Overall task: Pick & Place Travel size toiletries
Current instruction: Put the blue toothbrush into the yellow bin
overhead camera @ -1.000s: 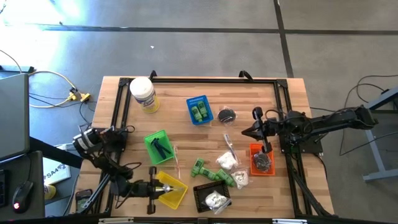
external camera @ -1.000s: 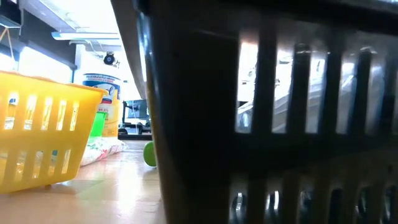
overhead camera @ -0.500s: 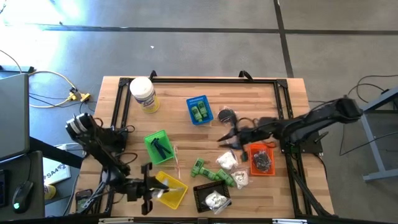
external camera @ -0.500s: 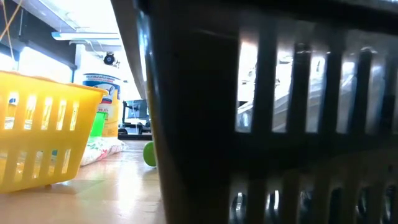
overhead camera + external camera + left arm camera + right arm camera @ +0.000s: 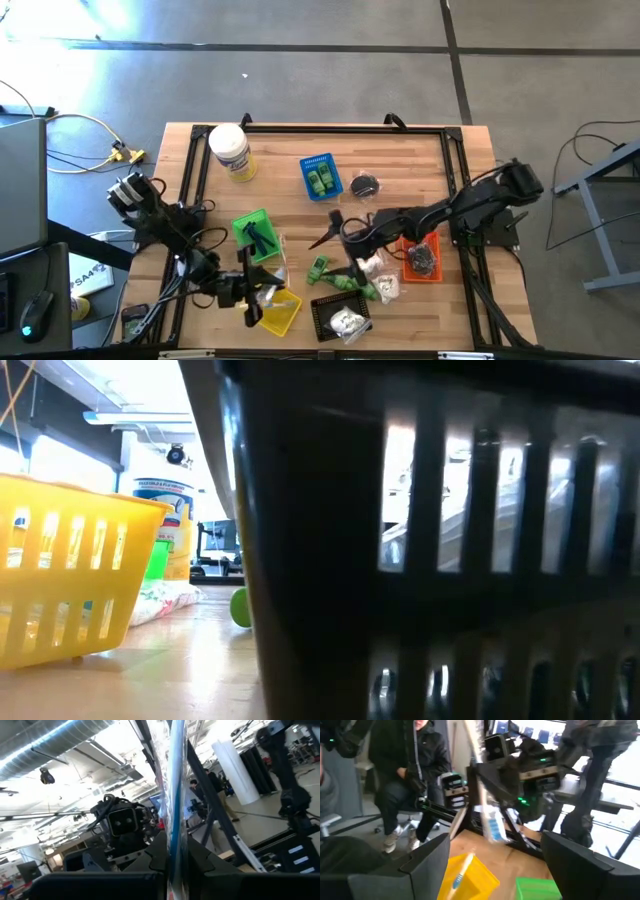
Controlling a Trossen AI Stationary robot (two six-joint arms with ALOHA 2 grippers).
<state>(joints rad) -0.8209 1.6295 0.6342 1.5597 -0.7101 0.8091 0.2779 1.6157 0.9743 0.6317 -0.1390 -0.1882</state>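
Note:
My left gripper (image 5: 262, 292) hovers over the yellow basket (image 5: 283, 312) at the near left, shut on a thin pale stick (image 5: 176, 795) in a clear wrapper. My right gripper (image 5: 326, 230) stands open over the middle of the table, beside the green basket (image 5: 254, 236), with nothing between its fingers. Green little bottles (image 5: 320, 268) and white packets (image 5: 366, 260) lie loose on the wood just near of it. Two more bottles lie in the blue basket (image 5: 320, 177). Another stick (image 5: 459, 876) lies in the yellow basket. My left gripper pinches the wrapped stick's shaft (image 5: 174, 851) between its two fingers, partway along its length, the fingers across it. The stick stands steeply and sticks out past the fingers both ways. Its blue-bristled end (image 5: 493, 828) hangs clear above the yellow basket.
A big white jar (image 5: 230, 152) stands at the far left. An orange basket (image 5: 421, 256) holds dark pieces at the right, and a black basket (image 5: 342, 319) with white packets is at the near edge. A small black piece (image 5: 365, 184) lies mid-table. A person (image 5: 405, 765) sits beyond the table.
My right gripper has swept from the orange basket toward the table's left and has opened wide. My left gripper has risen higher above the yellow basket and tilted up, carrying the wrapped stick with it.

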